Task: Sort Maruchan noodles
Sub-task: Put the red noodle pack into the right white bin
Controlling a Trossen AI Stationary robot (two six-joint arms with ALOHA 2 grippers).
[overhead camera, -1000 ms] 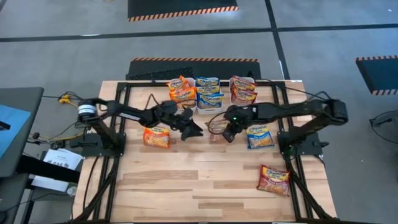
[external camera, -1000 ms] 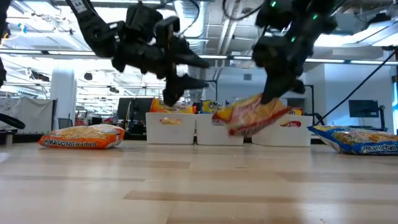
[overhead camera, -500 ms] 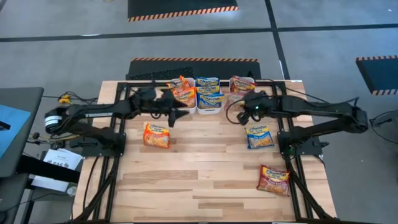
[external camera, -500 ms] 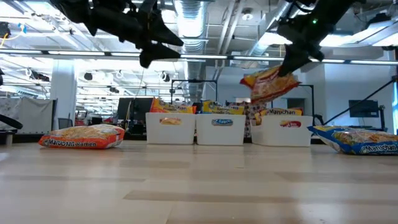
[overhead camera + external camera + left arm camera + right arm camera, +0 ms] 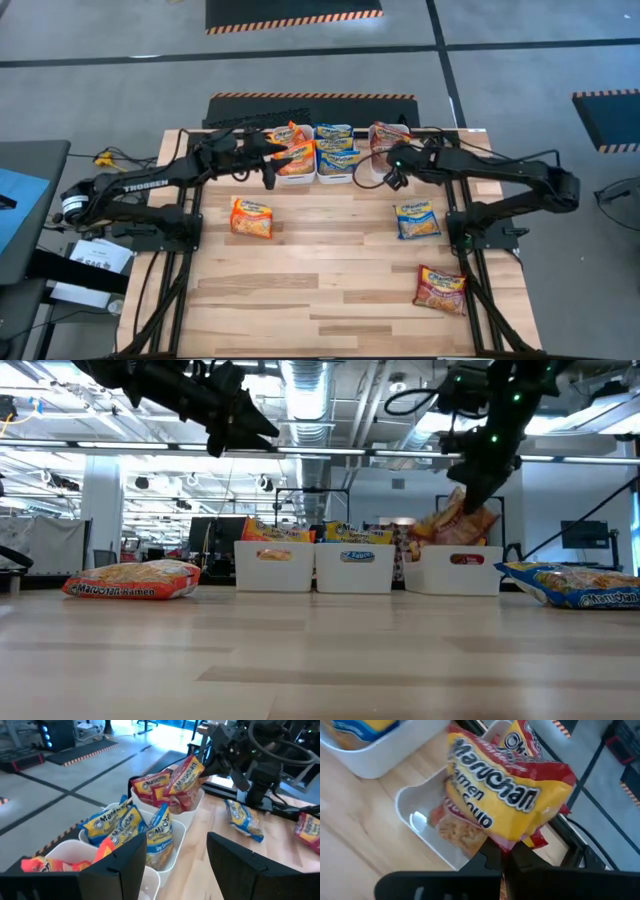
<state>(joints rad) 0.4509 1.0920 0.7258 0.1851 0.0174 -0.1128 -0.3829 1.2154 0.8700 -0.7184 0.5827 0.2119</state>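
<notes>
You can read "Maruchan" and "Ramen … Soup" on the red-and-yellow packet [image 5: 505, 795] at the right-hand tub; "Maruchan Ramen" on the orange packet [image 5: 130, 579] near the table's left edge; "Maruchan" on the blue packet [image 5: 575, 585] near its right edge; and "TROSSEN" along the left arm [image 5: 140, 185]

Bright, even light falls from the ceiling strip lamps [image 5: 300, 385] seen in the low view, which glare white above the table [image 5: 320, 660]. On that pale wood, shadows are faint and soft. In the right wrist view the held packet [image 5: 505, 800] looms large and slightly blurred, and the floor behind it is out of focus.
</notes>
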